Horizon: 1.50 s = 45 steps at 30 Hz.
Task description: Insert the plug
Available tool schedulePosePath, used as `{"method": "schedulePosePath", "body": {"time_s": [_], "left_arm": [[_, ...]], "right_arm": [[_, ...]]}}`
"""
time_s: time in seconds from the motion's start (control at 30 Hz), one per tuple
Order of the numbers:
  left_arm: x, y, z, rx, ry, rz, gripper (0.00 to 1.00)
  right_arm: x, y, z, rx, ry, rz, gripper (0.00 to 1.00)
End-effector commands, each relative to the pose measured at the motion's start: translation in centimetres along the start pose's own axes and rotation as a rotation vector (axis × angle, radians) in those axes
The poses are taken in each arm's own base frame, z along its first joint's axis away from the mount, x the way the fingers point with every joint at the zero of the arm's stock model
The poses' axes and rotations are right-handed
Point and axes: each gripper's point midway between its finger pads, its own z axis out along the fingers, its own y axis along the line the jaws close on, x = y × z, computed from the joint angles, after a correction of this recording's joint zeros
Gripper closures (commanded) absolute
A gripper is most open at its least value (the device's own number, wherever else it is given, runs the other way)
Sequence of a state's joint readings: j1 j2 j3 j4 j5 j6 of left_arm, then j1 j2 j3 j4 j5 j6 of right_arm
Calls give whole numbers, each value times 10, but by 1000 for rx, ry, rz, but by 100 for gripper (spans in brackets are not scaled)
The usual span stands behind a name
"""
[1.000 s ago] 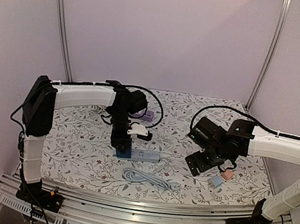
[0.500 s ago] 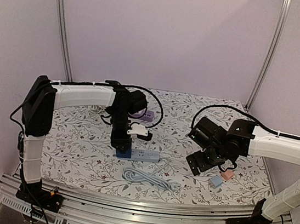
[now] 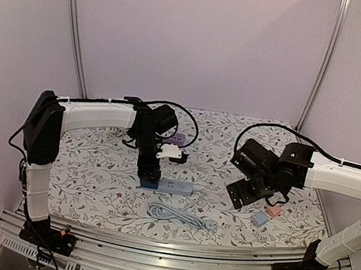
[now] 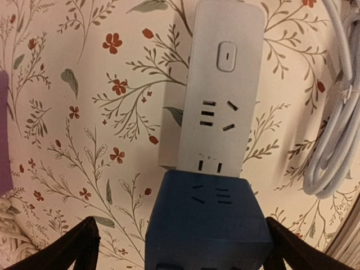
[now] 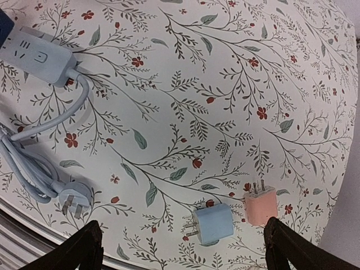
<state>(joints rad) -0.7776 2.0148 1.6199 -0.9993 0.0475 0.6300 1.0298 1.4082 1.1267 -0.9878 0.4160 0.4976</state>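
Dark-blue plastic, the plug [image 4: 205, 230] stood on the near end of the white power strip [image 4: 222, 95], over the last socket, and looked pushed home, though its pins were hidden. The left gripper [image 4: 181, 225] hung above it with its jaws spread wide to either side, holding nothing. The left finger was well clear of the plug and the right one just beside it.

I judged the plug a light, stiff, smooth-sided block. It would be best taken by two flat opposite faces, squarely, so that it would not twist between the pads. The strip looked light too and might slide on the flowered bench [image 3: 94, 183] under a push, so pressure should go straight down.

Beside the strip lay its coiled grey cord [image 3: 180, 216].

Further right, the right gripper [image 5: 181, 224] hovered over the bench with its jaws fully apart and empty. Near it lay a pale-blue plug [image 5: 211, 224] and a pink plug [image 5: 260, 205], side by side on the cloth with their pins exposed. Those pins seemed the parts most likely to bend.
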Motion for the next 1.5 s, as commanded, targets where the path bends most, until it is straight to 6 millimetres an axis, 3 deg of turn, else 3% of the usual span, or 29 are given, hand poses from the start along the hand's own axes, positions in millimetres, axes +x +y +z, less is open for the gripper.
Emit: {"method": "schedulePosePath", "body": {"time_s": [0.0, 0.33, 0.57, 0.77, 0.9, 1.07, 1.23, 1.47], "left_arm": [[-3, 5, -29, -48, -60, 12, 0], [3, 25, -92, -211, -165, -84, 0], [37, 86, -143, -603, -138, -353, 1], [54, 86, -160, -626, -224, -470, 0], [75, 97, -184, -725, -308, -707, 0], [90, 93, -179, -679, -291, -773, 0], [88, 84, -177, -632, -359, -805, 0], [85, 70, -170, -569, -408, -803, 0]], "right_arm": [[-8, -7, -13, 20, -42, 42, 1], [1, -42, -18, 183, -62, 158, 1], [8, -55, -21, 228, -17, 275, 1], [31, -70, 0, 205, 162, 432, 1], [42, -82, 6, 211, 199, 518, 1], [50, -89, 6, 237, 220, 577, 1], [71, -85, 17, 259, 292, 718, 1], [75, -78, 23, 226, 315, 893, 3]]}}
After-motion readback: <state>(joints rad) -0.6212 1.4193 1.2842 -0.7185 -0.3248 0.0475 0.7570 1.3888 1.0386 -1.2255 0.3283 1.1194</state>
